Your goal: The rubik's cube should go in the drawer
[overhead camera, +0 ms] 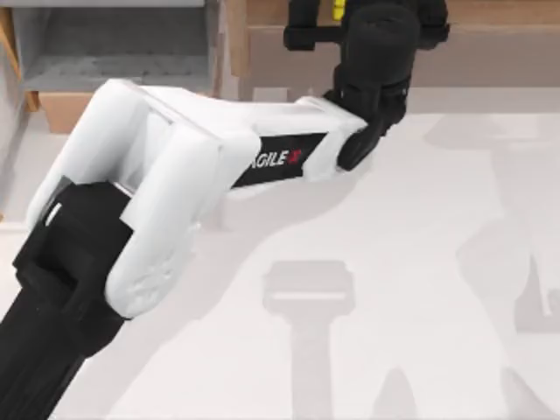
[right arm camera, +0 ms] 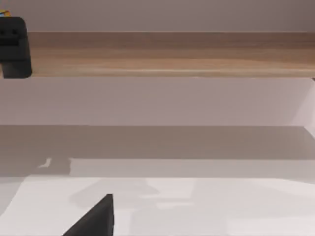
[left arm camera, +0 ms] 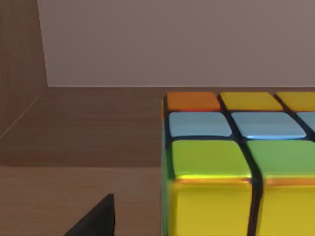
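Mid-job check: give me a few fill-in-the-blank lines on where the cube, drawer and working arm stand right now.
1. The ___ arm's gripper reaches to the shelf unit at the top view's far edge.
2. The rubik's cube rests on a ___ surface.
3. The drawer, at the top view's left, stands ___, its grey interior showing.
4. The cube is not yet in the ___.

Missing words: left; wooden; open; drawer.

The rubik's cube (left arm camera: 236,162) is cut by the right and bottom edges of the left wrist view. The left gripper (overhead camera: 363,26) fingers are hidden at the top edge of the top view.
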Action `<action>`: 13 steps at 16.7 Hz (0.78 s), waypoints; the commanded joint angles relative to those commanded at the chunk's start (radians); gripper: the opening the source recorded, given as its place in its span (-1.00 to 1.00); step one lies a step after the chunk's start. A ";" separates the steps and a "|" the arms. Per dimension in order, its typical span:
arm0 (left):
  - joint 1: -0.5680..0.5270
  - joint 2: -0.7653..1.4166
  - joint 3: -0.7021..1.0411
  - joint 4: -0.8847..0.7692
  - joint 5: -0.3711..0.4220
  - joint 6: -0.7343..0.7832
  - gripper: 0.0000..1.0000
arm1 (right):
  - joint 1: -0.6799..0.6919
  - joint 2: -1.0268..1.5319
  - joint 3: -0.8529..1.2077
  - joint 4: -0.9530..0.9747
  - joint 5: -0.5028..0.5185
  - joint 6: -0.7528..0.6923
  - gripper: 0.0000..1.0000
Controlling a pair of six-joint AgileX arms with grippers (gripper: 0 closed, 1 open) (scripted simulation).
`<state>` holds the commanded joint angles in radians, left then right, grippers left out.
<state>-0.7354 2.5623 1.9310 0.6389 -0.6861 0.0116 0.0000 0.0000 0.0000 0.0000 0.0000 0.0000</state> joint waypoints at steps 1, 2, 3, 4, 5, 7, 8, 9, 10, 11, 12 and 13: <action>0.000 0.000 0.000 0.000 0.000 0.000 0.70 | 0.000 0.000 0.000 0.000 0.000 0.000 1.00; 0.000 0.000 0.000 0.000 0.000 0.000 0.55 | 0.000 0.000 0.000 0.000 0.000 0.000 1.00; 0.000 0.000 0.000 0.000 0.000 0.000 0.40 | 0.000 0.000 0.000 0.000 0.000 0.000 1.00; 0.000 0.000 0.000 0.000 0.000 0.000 0.25 | 0.000 0.000 0.000 0.000 0.000 0.000 1.00; 0.000 0.000 0.000 0.000 0.000 0.000 0.10 | 0.000 0.000 0.000 0.000 0.000 0.000 1.00; 0.000 0.000 0.000 0.000 0.000 0.000 -0.21 | 0.000 0.000 0.000 0.000 0.000 0.000 1.00; 0.000 0.000 0.000 0.000 0.000 0.000 -0.36 | 0.000 0.000 0.000 0.000 0.000 0.000 1.00; 0.000 0.000 0.000 0.000 0.000 0.000 -0.51 | 0.000 0.000 0.000 0.000 0.000 0.000 1.00; 0.000 0.000 0.000 0.000 0.000 0.000 -0.66 | 0.000 0.000 0.000 0.000 0.000 0.000 1.00; 0.000 0.000 0.000 0.000 0.000 0.000 -0.81 | 0.000 0.000 0.000 0.000 0.000 0.000 1.00; 0.000 0.000 0.000 0.000 0.000 0.000 -0.96 | 0.000 0.000 0.000 0.000 0.000 0.000 1.00; 0.000 0.000 0.000 0.000 0.000 0.000 -1.00 | 0.000 0.000 0.000 0.000 0.000 0.000 1.00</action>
<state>-0.7354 2.5623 1.9310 0.6389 -0.6861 0.0116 0.0000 0.0000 0.0000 0.0000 0.0000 0.0000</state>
